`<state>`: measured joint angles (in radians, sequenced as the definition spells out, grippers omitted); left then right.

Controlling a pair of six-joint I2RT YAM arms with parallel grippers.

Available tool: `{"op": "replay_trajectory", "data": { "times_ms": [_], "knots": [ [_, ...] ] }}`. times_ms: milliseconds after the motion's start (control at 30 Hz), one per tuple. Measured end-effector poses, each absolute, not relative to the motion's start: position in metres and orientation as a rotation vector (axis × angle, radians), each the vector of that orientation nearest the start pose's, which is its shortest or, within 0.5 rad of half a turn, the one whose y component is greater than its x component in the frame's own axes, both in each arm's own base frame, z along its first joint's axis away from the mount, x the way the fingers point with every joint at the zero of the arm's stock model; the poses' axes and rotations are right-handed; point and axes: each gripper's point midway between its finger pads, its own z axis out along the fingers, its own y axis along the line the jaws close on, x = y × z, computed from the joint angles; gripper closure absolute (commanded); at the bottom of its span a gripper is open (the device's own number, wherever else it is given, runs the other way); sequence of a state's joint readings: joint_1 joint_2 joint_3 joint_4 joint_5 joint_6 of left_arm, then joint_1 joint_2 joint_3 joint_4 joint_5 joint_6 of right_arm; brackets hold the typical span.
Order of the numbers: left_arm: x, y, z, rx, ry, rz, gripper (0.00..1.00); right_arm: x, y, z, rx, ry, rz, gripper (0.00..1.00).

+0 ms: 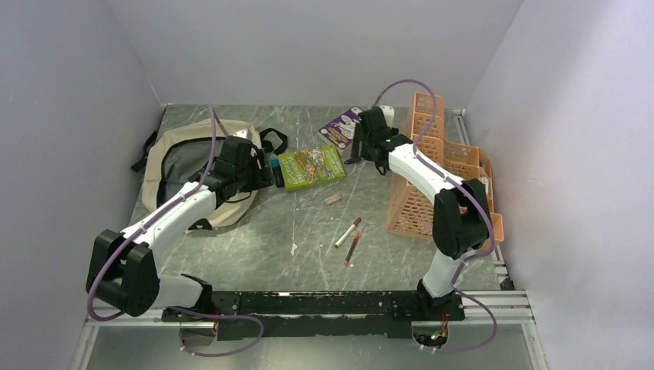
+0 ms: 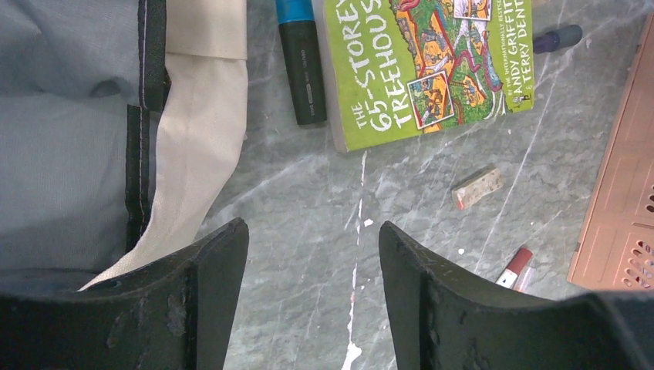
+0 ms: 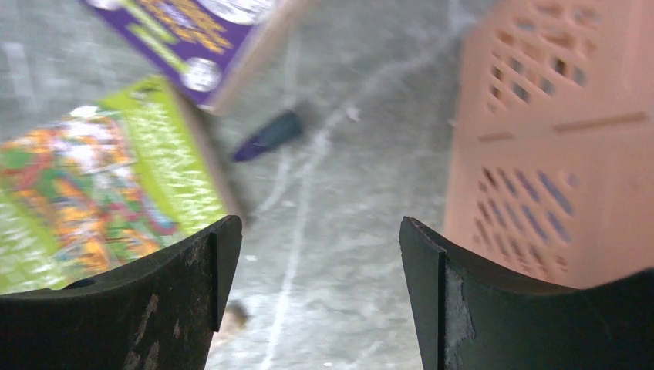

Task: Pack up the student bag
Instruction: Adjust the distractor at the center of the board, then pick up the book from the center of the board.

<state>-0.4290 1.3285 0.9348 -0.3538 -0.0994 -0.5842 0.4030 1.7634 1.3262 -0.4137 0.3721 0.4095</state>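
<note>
The student bag lies open at the back left, beige with grey lining; its beige edge shows in the left wrist view. My left gripper is open and empty, over bare table just right of the bag's edge. A green book lies at centre, with a blue-capped marker beside it. My right gripper is open and empty, between the green book and the organizer. A purple book lies behind it.
An orange perforated organizer stands at the right. A small eraser, two red pens and a purple pen lie on the table.
</note>
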Motion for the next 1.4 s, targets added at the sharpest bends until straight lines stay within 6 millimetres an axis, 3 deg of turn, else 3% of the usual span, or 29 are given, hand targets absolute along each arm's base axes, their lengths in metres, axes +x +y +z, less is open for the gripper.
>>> {"op": "replay_trajectory", "data": {
  "times_ms": [133, 300, 400, 567, 667, 833, 967, 1233, 1400],
  "knots": [
    [0.332, -0.158, 0.135, -0.242, 2.334, -0.398, 0.32, 0.444, 0.176, 0.152, 0.091, 2.261, 0.047, 0.21],
    [0.335, -0.149, 0.134, -0.258, 2.332, -0.369, 0.29, 0.460, 0.219, 0.176, 0.009, 2.202, 0.154, 0.00],
    [0.339, -0.133, 0.139, -0.290, 2.319, -0.334, 0.22, 0.480, 0.222, 0.174, -0.014, 2.184, 0.111, 0.00],
    [0.344, -0.105, 0.167, -0.327, 2.232, -0.302, 0.04, 0.485, 0.213, 0.164, -0.037, 2.170, 0.055, 0.00],
    [0.344, -0.104, 0.180, -0.314, 2.196, -0.311, 0.03, 0.486, 0.217, 0.160, -0.046, 2.172, 0.092, 0.00],
    [0.345, -0.108, 0.179, -0.297, 2.203, -0.331, 0.03, 0.484, 0.236, 0.158, -0.046, 2.187, 0.257, 0.07],
    [0.348, -0.116, 0.176, -0.282, 2.207, -0.375, 0.04, 0.477, 0.246, 0.135, 0.010, 2.242, 0.340, 0.13],
    [0.346, -0.124, 0.163, -0.269, 2.240, -0.417, 0.04, 0.468, 0.250, 0.038, 0.079, 2.461, 0.300, 0.15],
    [0.345, -0.124, 0.160, -0.265, 2.246, -0.423, 0.04, 0.467, 0.250, 0.032, 0.112, 2.476, 0.301, 0.21]
  ]
}}
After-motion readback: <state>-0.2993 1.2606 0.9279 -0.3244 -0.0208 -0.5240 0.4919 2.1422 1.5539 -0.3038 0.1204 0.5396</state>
